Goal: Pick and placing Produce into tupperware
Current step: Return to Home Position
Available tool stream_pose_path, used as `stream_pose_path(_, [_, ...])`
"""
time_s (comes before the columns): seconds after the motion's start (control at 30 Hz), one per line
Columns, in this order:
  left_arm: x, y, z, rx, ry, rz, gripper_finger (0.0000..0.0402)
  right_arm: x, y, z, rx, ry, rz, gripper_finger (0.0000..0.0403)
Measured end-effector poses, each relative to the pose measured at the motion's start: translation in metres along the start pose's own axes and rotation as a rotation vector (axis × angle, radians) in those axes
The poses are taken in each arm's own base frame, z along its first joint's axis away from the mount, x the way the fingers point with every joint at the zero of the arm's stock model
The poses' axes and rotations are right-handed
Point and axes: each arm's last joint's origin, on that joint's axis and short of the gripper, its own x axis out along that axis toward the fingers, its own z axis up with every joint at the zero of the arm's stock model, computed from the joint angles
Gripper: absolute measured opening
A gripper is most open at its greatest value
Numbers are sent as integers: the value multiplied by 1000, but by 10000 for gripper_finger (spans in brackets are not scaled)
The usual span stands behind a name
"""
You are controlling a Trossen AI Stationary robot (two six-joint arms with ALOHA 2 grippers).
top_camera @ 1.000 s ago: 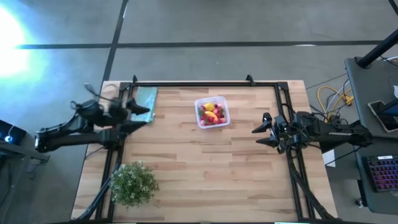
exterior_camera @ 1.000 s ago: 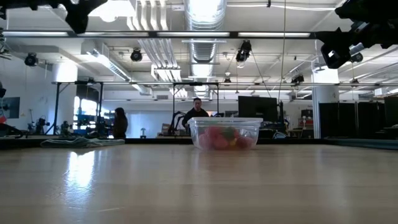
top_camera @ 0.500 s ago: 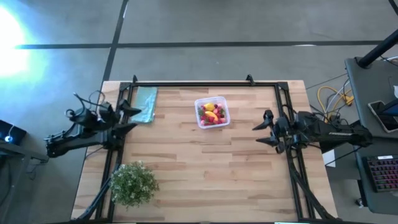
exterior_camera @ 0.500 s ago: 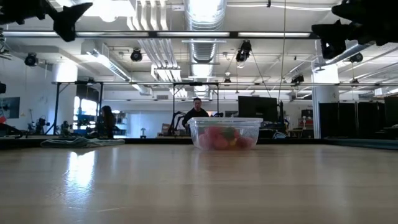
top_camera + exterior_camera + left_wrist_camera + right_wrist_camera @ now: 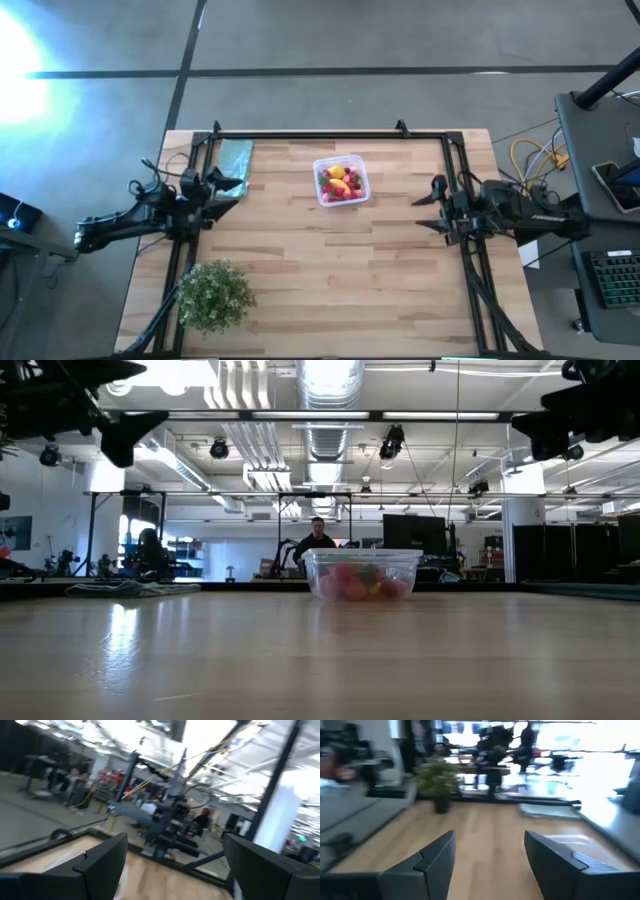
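Note:
The clear tupperware [image 5: 362, 170] stands on the table's far middle, seen from the side in the low view [image 5: 410, 565]. Inside it lies the produce [image 5: 340, 184]: red and pink pieces with a yellow one, a red-pink mass in the low view [image 5: 355, 584]. My left gripper [image 5: 230, 187] hangs open and empty above the table's left edge, its fingers pointing toward the table's right [image 5: 172, 870]. Above the right edge, my right gripper [image 5: 432, 203] is open and empty, pointing toward the left [image 5: 490, 857]. Both are well apart from the box.
A teal cloth [image 5: 234, 158] lies flat at the far left corner, just beyond my left gripper. A green leafy plant [image 5: 214, 294] stands at the near left. A black frame [image 5: 330, 134] runs along the far edge and both sides. Bare wood lies between the grippers.
My left gripper has sunk lower over the table's left edge, staying open. My right gripper has rolled a little about its own line and stays open at the right edge. The tupperware and produce have not moved.

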Motion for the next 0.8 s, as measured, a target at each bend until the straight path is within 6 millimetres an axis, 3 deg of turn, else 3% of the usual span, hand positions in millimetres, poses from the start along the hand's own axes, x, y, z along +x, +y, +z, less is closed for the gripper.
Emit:
stream_pose_path(0.2, [0, 9, -20, -27, 6, 41, 314, -5, 0, -2, -20, -11, -33, 228])
stream_pose_path(0.33, [1, 12, -26, -20, 26, 57, 314, 1, 0, -17, -1, 41, -31, 228])
stream_pose_path(0.8, [0, 14, -29, 0, 49, 78, 314, 14, -2, -40, 11, -74, -36, 228])
